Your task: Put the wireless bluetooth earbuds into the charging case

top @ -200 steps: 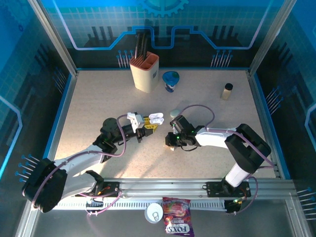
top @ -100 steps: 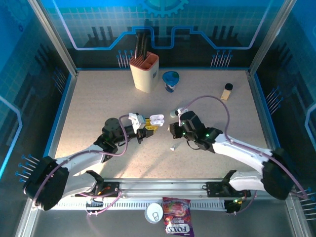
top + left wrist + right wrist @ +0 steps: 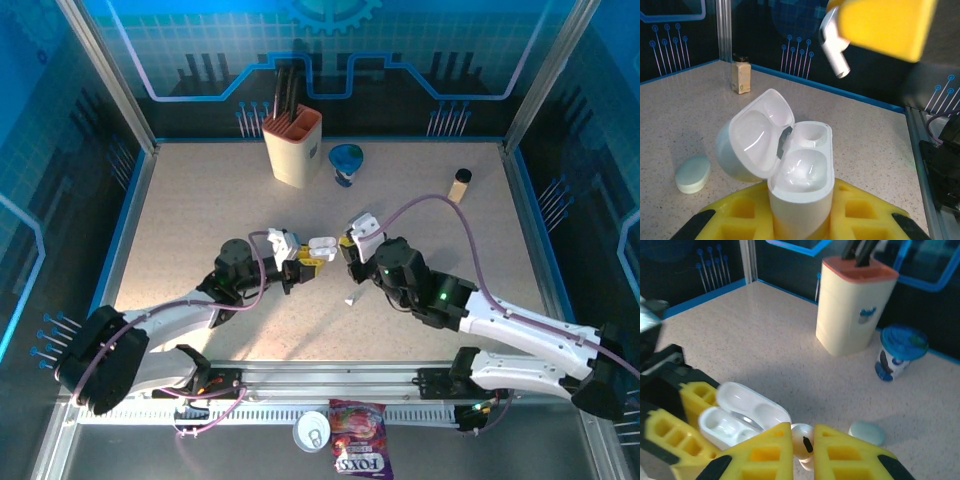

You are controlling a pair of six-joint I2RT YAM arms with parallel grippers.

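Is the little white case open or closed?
Open. The white case has its lid flipped back, showing two empty hollows.

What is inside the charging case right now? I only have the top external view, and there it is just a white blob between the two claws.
Observer: In the left wrist view, both wells of the charging case are empty, and its lid is hinged open.
Operator: Does the right claw actually have an earbud?
Observer: Yes. The right wrist view shows a white earbud pinched in the right claw.
Operator: How does it sit relative to the case?
Observer: In the left wrist view it hangs above the open case, apart from it, with the stem pointing down.
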